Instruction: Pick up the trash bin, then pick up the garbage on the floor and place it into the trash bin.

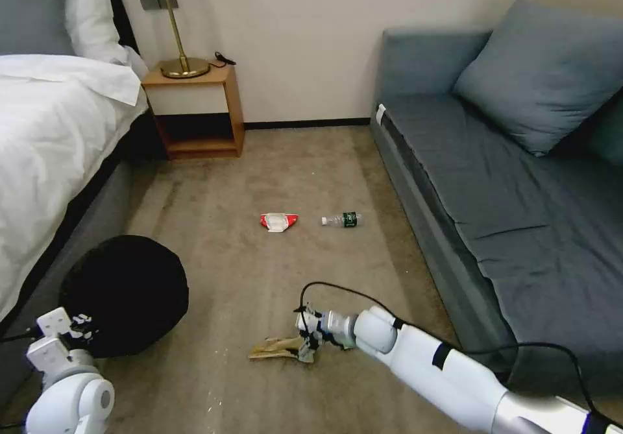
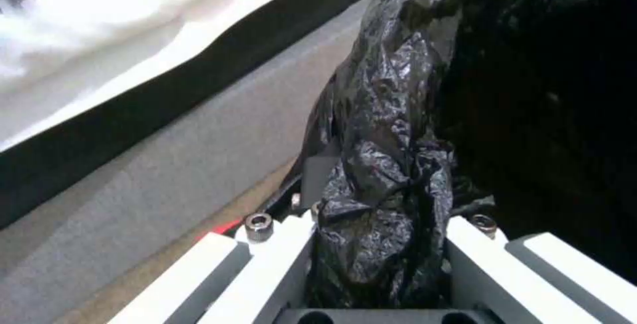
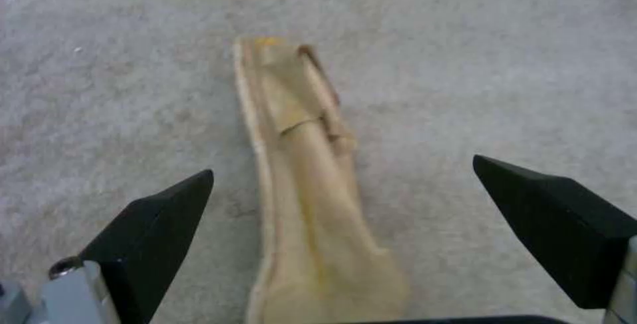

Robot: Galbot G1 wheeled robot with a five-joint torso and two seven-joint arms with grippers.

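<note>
**Right gripper nears the tan scrap, bin held at the left**

The tan paper scrap (image 3: 312, 189) lies flat on the carpet (image 1: 259, 272), long and creased, and the right gripper (image 1: 306, 346) is coming down over it now, black fingers (image 3: 156, 224) spread wide with one on each side and not yet touching the paper. Nothing is in its grasp. This looks like the first litter pickup, caught just ahead of the pinch. The next move calls for a careful closing at carpet level: the scrap is thin and lies flush, so the tips will likely need to press into the pile to catch an edge rather than slide over it.

Off to the left, the trash bin (image 1: 126, 291) sits beside the bed (image 1: 58, 135), its black bag (image 2: 391, 164) bunched and clamped tight in the left gripper (image 1: 78, 330), so the bin-holding step appears done.

Further out, the red-and-white packet (image 1: 280, 220) and the small bottle (image 1: 341, 219) wait near each other on the carpet, well apart from the scrap, between the bed and the sofa (image 1: 506, 181).

The head view gives the layout and both arms; the right wrist view alone shows the gap between fingers and paper; the left wrist view shows the plastic squeezed between the left jaws.
</note>
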